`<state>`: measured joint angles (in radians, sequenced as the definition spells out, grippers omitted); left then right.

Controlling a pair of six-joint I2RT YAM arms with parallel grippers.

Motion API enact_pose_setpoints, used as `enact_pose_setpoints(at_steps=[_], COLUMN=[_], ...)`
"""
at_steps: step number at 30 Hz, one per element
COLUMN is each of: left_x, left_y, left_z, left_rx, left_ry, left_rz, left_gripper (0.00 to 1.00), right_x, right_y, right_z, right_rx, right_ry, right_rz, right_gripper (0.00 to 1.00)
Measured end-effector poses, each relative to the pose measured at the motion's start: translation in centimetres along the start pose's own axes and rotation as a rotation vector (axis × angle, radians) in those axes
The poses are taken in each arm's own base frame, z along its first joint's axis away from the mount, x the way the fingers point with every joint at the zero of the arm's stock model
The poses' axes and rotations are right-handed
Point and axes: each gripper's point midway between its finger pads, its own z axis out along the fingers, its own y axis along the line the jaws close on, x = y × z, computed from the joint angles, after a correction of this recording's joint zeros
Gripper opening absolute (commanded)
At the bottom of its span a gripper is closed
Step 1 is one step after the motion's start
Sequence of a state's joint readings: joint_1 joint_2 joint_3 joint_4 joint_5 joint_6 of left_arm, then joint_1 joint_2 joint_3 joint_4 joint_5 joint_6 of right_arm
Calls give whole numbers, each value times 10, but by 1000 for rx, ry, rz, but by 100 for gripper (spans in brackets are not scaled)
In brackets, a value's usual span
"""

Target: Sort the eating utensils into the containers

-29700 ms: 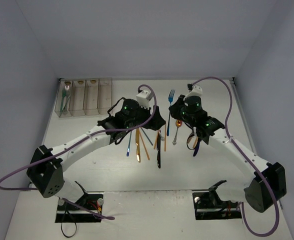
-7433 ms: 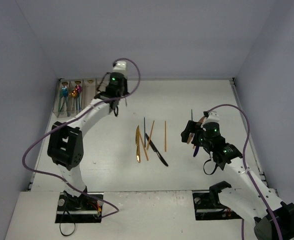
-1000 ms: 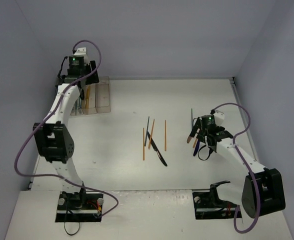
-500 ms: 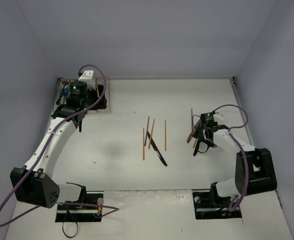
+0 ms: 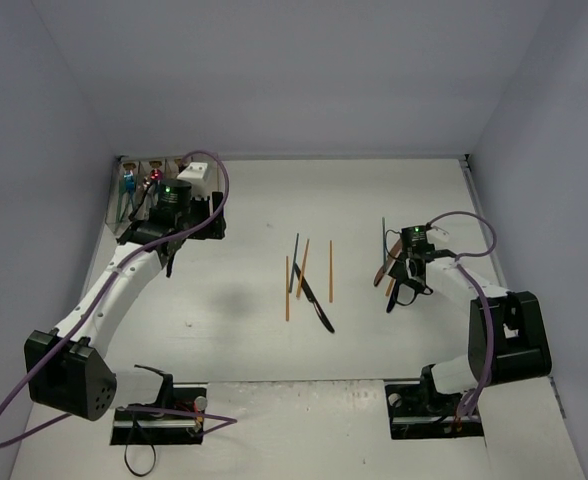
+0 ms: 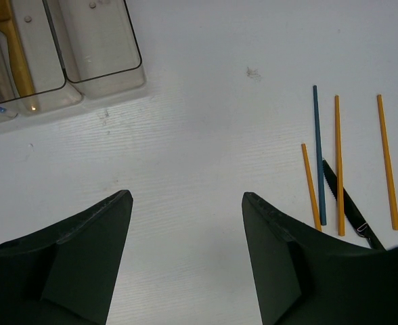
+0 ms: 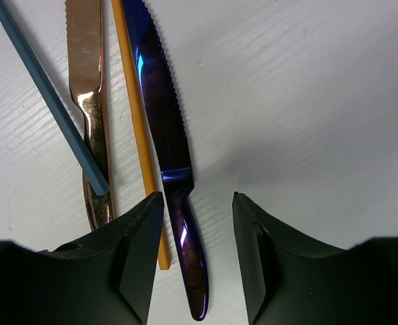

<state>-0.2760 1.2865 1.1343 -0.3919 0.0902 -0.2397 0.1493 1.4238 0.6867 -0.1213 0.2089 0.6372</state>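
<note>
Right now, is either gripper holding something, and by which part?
Nothing is held. The left gripper is open; the right gripper, also open, straddles the handle of the blue knife.

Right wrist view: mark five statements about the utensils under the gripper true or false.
1. The blue knife has its handle between the right gripper's fingers. True.
2. The blue knife's edge is smooth. False: it is serrated.
3. The orange stick lies between the blue knife and the copper knife. True.
4. The blue knife hangs in the air. False: it lies flat on the table.
5. The grey-blue stick lies apart from the copper knife. False: it crosses over the handle.
</note>
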Motion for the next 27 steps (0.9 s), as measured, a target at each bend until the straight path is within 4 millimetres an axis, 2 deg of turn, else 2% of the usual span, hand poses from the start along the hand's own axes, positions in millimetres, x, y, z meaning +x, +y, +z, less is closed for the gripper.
enact_pose_setpoints(at_steps=[7,18,27], left_x=[0,0,1], left_y=[0,-2,-4], left_z=[0,0,0], left_rx=[1,13,23], left_ry=[0,3,4], left_rz=[0,0,0], left_gripper=[63,63,63], right_x=[8,5,6], right_y=[3,7,5], right_z=[7,12,12], right_rx=[-9,-24,-15], right_ry=[32,16,16], right_rz=[-11,-8,-7], right_gripper=[40,30,28])
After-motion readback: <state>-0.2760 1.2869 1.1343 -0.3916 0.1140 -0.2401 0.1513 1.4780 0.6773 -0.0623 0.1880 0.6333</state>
